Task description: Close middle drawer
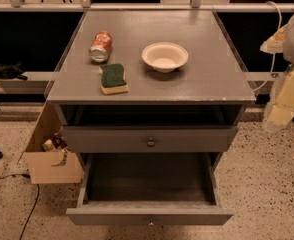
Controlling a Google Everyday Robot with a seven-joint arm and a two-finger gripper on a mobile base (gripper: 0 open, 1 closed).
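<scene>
The middle drawer (149,215) is the lowest one showing. It is pulled far out toward me, and its long deep tray (149,178) is empty. Its plain grey front panel has a tiny central knob (150,223). Above it, a grey drawer front with a bigger round metal knob (151,142) sits nearly flush with the cabinet. My gripper (279,115) shows as pale, blurred parts at the right edge. It hangs beside the cabinet's right front corner, above and to the right of the open drawer, and touches neither.
On the grey cabinet top (212,79) lie a red soda can (100,46) on its side, a green and yellow sponge (113,79) and a white bowl (165,56). A cardboard box (49,156) stands on the speckled floor at the left, with a cable (32,209) nearby. A rail runs behind the cabinet.
</scene>
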